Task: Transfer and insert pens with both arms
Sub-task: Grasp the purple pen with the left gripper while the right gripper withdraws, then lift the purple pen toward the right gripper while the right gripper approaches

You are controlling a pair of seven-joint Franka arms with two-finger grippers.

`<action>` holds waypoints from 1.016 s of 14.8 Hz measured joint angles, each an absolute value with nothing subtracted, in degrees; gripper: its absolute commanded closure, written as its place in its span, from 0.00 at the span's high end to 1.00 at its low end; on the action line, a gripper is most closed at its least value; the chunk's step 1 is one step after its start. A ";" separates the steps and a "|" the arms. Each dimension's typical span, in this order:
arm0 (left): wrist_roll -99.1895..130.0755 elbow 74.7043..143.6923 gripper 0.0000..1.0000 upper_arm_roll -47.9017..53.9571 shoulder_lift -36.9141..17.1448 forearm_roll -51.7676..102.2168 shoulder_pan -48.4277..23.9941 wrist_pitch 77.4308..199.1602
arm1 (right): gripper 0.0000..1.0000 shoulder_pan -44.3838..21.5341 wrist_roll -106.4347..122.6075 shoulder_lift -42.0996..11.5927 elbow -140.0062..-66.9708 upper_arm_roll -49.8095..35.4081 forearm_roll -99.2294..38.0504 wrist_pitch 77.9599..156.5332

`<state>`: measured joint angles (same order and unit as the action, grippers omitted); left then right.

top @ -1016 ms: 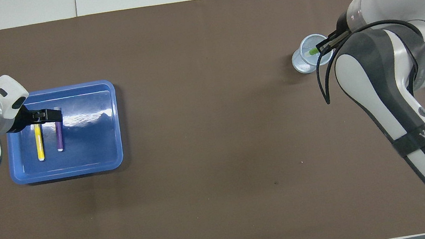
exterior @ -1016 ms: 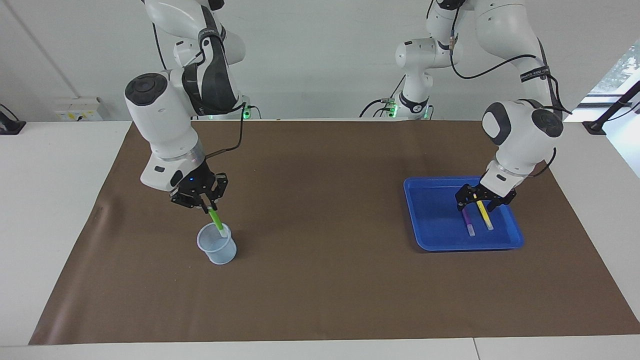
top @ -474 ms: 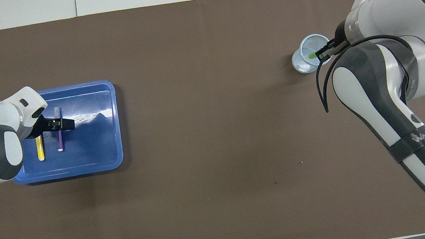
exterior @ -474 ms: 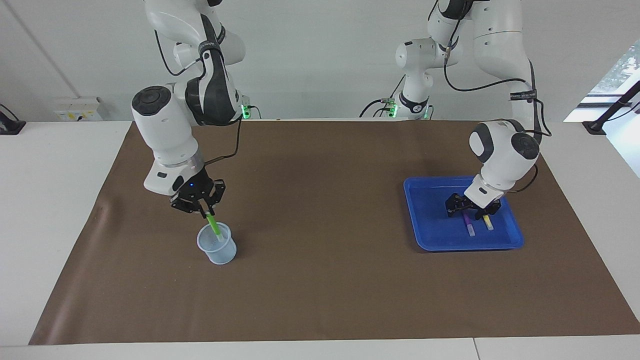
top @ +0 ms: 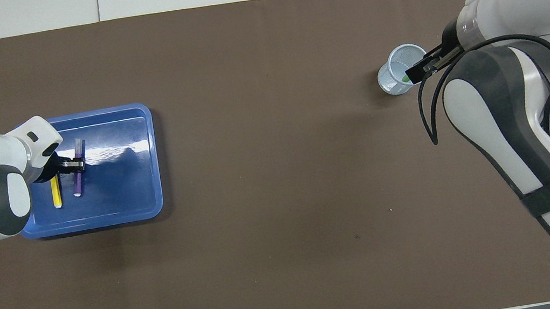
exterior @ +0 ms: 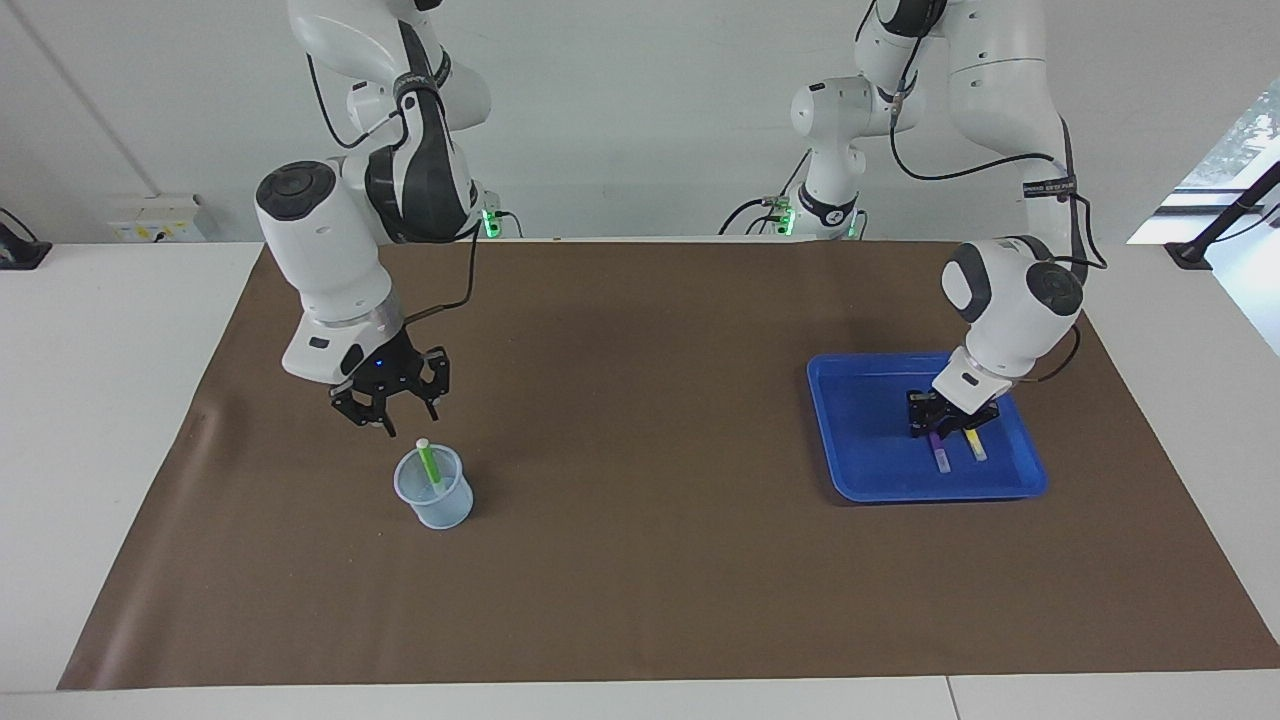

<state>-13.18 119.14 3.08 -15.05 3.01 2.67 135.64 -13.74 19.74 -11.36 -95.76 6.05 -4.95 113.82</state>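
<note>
While right tool (exterior: 388, 412) gapes above cup (exterior: 433, 489), left tool (exterior: 940, 420) clamps purple pen (top: 77, 173).

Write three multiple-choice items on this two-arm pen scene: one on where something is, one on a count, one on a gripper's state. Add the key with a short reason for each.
1. Where is the green pen?
A. Standing in the pale cup
B. Lying in the blue tray
C. Held by the right gripper

2. How many pens lie in the blue tray?
A. None
B. Two
C. Three

3. What is the left gripper doing?
A. Raised high over the cup
B. Parked off the brown mat
C. Down in the tray with its jaws shut on the purple pen

Key: 1 A, the green pen stands in the cup, clear of the open right gripper above it. 2 B, the purple pen and the yellow pen lie side by side. 3 C, both views show its jaws closed around the purple pen.
</note>
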 measured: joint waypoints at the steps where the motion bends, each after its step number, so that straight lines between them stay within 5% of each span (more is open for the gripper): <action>1: -12.68 118.90 0.00 3.23 -14.88 3.03 2.64 134.53 | 1.00 -14.35 19.39 -11.27 -94.81 6.00 -7.83 112.20; 10: 22.22 112.77 0.00 4.33 -7.44 6.37 -4.40 121.95 | 1.00 -16.74 -2.51 -10.17 -98.63 5.94 -40.16 108.14; 15: 53.75 112.45 0.00 4.54 -7.81 14.52 -13.91 128.18 | 1.00 -20.03 -5.52 -7.43 -106.13 5.92 -56.77 117.80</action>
<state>53.75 112.45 4.54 -7.81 14.52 -13.91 128.18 -20.03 -5.52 -7.43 -106.13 5.92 -56.77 117.80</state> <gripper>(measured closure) 0.833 0.000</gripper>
